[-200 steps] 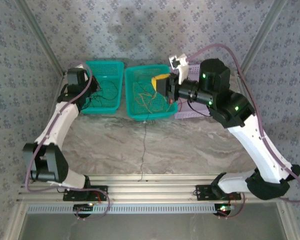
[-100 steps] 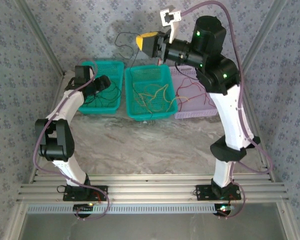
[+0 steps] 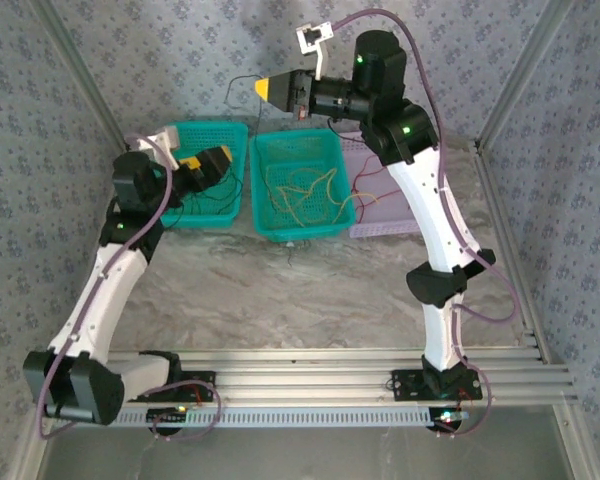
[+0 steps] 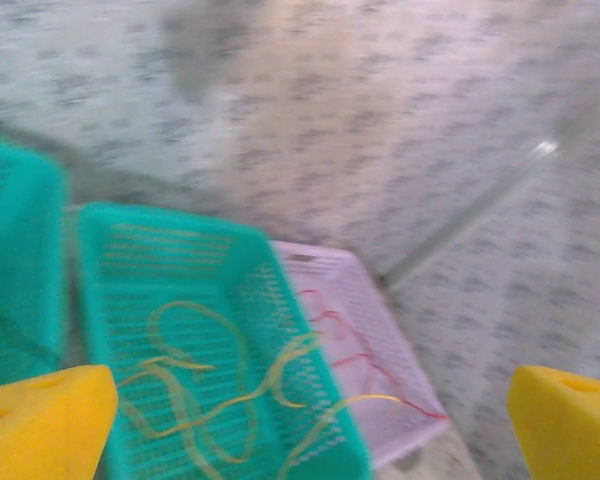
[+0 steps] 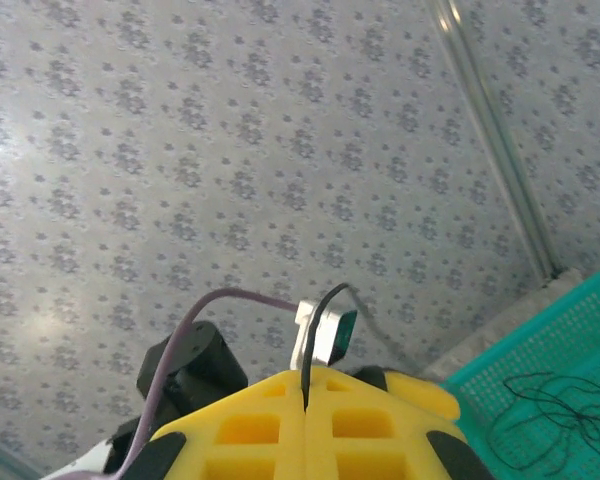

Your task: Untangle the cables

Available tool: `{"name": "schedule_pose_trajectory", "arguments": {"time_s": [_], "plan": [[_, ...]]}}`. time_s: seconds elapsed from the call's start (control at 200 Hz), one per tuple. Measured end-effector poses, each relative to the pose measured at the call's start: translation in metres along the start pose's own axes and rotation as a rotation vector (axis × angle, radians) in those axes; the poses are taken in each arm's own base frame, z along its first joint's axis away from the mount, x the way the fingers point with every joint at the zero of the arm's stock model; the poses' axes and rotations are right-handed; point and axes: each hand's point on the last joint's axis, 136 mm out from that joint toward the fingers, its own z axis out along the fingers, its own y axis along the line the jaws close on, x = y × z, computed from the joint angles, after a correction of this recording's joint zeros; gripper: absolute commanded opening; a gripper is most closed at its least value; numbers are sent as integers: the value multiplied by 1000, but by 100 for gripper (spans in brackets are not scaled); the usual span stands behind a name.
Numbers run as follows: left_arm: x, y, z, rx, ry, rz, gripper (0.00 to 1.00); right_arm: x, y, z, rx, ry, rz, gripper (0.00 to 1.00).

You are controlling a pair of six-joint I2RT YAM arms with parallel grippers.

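High above the table (image 3: 310, 290), between the pressed-together fingers of the right gripper (image 3: 272, 90): one black cable (image 5: 307, 360), pinched. Over the left teal basket (image 3: 195, 222), the left gripper (image 3: 213, 160), spread wide, holding nothing. Beneath it, black cables (image 5: 535, 395). Yellow cables (image 3: 300, 190) in the middle teal basket (image 3: 261, 190), red cables (image 3: 368, 190) in the lilac basket (image 3: 385, 229). Two teal baskets, one lilac.

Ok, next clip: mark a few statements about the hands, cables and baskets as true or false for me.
1. The right hand is shut on a black cable. True.
2. The left hand is shut. False: it is wide open and holds nothing.
3. The middle teal basket holds yellow cables. True.
4. The red cables lie in the left teal basket. False: they lie in the lilac basket, right of the middle one.
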Motion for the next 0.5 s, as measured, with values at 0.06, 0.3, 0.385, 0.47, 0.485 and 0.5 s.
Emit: {"name": "schedule_pose_trajectory", "arguments": {"time_s": [0.06,0.3,0.385,0.47,0.485,0.5], "plan": [[9,-25,5,89,26,25,100,0,5,2,-20,1,2,0],[65,-72,14,308,179,86,100,7,20,7,-71,24,12,0],[75,-77,9,347,206,104,100,9,19,7,-74,33,17,0],[82,-79,0,364,213,127,100,13,15,6,-67,45,29,0],[82,-80,-3,368,212,131,100,14,14,5,-64,47,32,0],[83,-80,-4,368,210,136,100,15,13,5,-62,49,35,0]]}}
